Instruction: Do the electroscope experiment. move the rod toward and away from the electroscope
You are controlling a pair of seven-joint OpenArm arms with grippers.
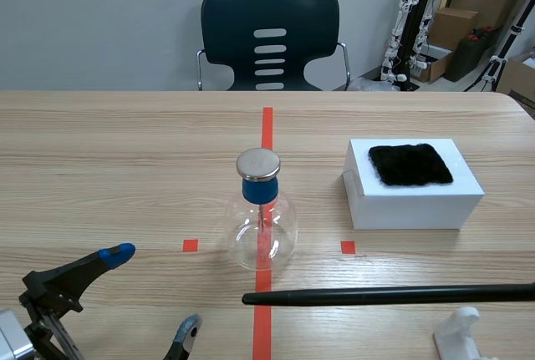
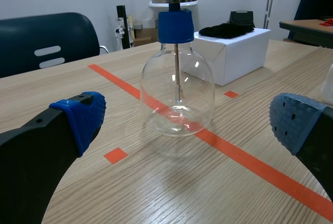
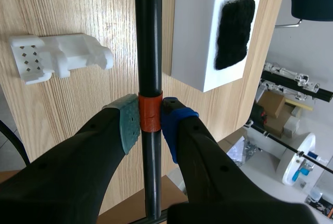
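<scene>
- Scene view: the electroscope (image 1: 261, 214), a clear flask with a blue stopper and a metal cap (image 1: 258, 164), stands on the red centre line.
- The black rod (image 1: 389, 295) lies level and comes in from 3 o'clock. Its free tip sits at about 6 o'clock of the flask, near it but apart.
- The left gripper (image 1: 153, 290) rests at about 8 o'clock of the flask with its fingers spread and empty.
- The white box (image 1: 414, 197) with the black cloth (image 1: 410, 164) on it is at 2 o'clock of the flask, and a white holder (image 1: 462, 335) is at 4 o'clock.
- I judge the approach works best if the tip aims at the cap rather than the glass. That means lifting the tip and sliding it toward 12 o'clock, slowly.
- Left wrist view: the flask stands dead ahead, at 12 o'clock of the wide-open fingers (image 2: 83, 117), and nothing is between them.
- The inner stem hangs straight down from the stopper. I cannot make out any leaves.
- This arm is best left parked, so that it neither bumps the flask nor disturbs the reading.
- Right wrist view: the right gripper (image 3: 150, 122) is clamped on the rod at its orange band, with one pad on each side.
- The grip looks centred and firm, so the rod should not sag or roll.
- The holder lies to one side of the rod and the box to the other, both on the table below it.
- I would keep the strokes straight along the rod's own line, stop short of touching the cap, then draw back the same way.
</scene>
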